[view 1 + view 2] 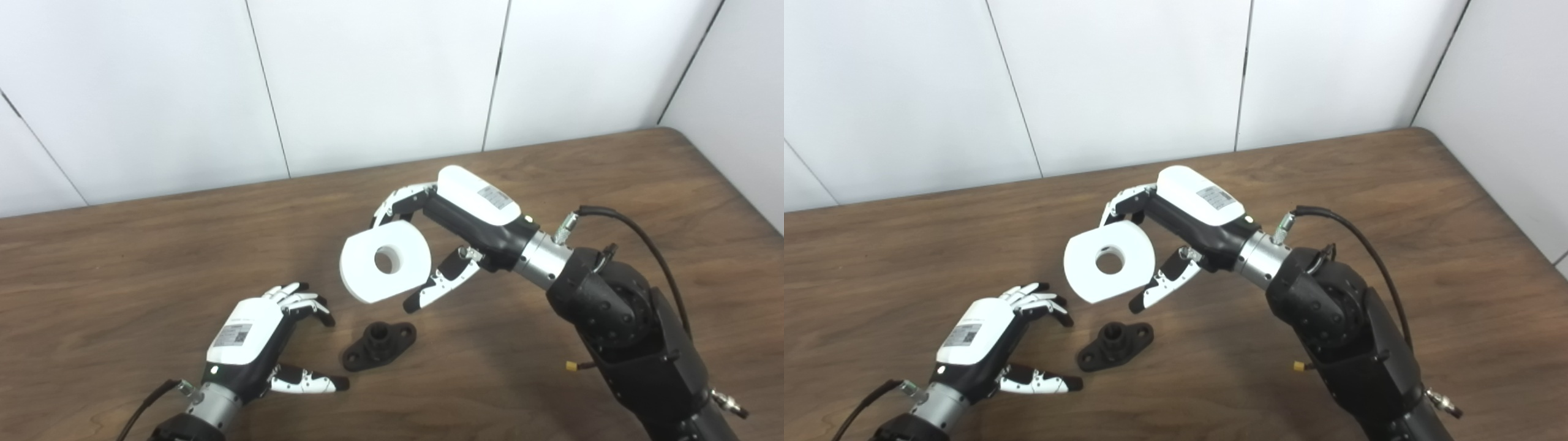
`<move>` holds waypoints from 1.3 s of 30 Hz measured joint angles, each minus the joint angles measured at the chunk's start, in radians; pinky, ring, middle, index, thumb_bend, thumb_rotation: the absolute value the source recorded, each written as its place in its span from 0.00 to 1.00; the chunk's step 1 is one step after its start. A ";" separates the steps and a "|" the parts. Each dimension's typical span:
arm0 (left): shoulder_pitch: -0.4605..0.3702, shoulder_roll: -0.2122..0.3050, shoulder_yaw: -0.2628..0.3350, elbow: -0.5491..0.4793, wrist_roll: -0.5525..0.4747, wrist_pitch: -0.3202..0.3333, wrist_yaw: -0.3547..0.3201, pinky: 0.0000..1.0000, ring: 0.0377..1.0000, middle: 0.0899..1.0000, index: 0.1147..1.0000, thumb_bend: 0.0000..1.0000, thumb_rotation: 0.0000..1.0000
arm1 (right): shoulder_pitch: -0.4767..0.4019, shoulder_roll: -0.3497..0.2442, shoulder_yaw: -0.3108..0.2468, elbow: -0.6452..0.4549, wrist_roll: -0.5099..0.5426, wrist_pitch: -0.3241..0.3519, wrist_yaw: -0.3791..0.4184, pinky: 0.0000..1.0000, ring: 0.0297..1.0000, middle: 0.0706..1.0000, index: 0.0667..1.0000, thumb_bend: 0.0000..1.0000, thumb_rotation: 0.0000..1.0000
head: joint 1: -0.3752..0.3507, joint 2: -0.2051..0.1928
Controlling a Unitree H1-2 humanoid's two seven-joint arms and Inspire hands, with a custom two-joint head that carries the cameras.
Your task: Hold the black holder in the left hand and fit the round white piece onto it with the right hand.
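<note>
The black holder [379, 345] lies flat on the wooden table [122, 269], an oval flange with a short round post standing up from its middle. My left hand [263, 340] rests just left of it, open, fingers and thumb spread toward the holder without touching it. Above and slightly behind the holder hangs the round white piece [384, 261], a thick disc with a centre hole, tilted to face the camera. My right hand [456, 236] is shut on the white piece, fingers over its top edge and thumb under its right side.
White wall panels [380, 79] stand along the table's back edge. The table's right edge [735, 177] runs diagonally near the right arm [618, 331], which crosses the right half of the table. A black cable [649, 245] loops off that arm's wrist.
</note>
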 measured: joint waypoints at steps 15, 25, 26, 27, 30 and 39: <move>-0.004 -0.034 -0.014 0.003 0.000 0.026 0.004 0.95 0.92 0.82 0.63 1.00 0.39 | 0.000 0.000 0.001 0.007 -0.001 0.000 -0.003 0.57 0.66 0.62 0.44 0.52 0.13 | 0.014 -0.005; -0.034 -0.047 -0.032 0.037 0.001 0.021 0.020 0.94 0.91 0.82 0.63 1.00 0.41 | 0.000 0.001 0.002 0.007 0.000 0.000 -0.003 0.58 0.66 0.62 0.44 0.52 0.13 | 0.014 -0.005; -0.035 -0.047 -0.033 0.038 0.001 0.021 0.020 0.94 0.91 0.82 0.63 1.00 0.41 | 0.000 0.002 0.002 0.007 0.000 0.000 -0.004 0.57 0.66 0.62 0.44 0.52 0.13 | 0.014 -0.005; -0.035 -0.047 -0.034 0.038 0.001 0.021 0.021 0.93 0.91 0.82 0.63 1.00 0.41 | 0.001 0.003 0.002 0.007 -0.001 0.000 -0.004 0.57 0.66 0.62 0.44 0.52 0.13 | 0.012 -0.005; -0.035 -0.047 -0.037 0.041 0.001 0.020 0.025 0.92 0.90 0.81 0.62 1.00 0.41 | 0.001 0.008 0.004 0.007 -0.002 0.000 -0.004 0.57 0.66 0.62 0.44 0.52 0.13 | 0.012 -0.005; -0.035 -0.047 -0.043 0.046 -0.007 0.019 0.037 0.93 0.90 0.80 0.60 1.00 0.36 | 0.002 0.015 0.006 0.007 -0.015 0.000 -0.004 0.58 0.66 0.62 0.44 0.52 0.13 | 0.005 -0.002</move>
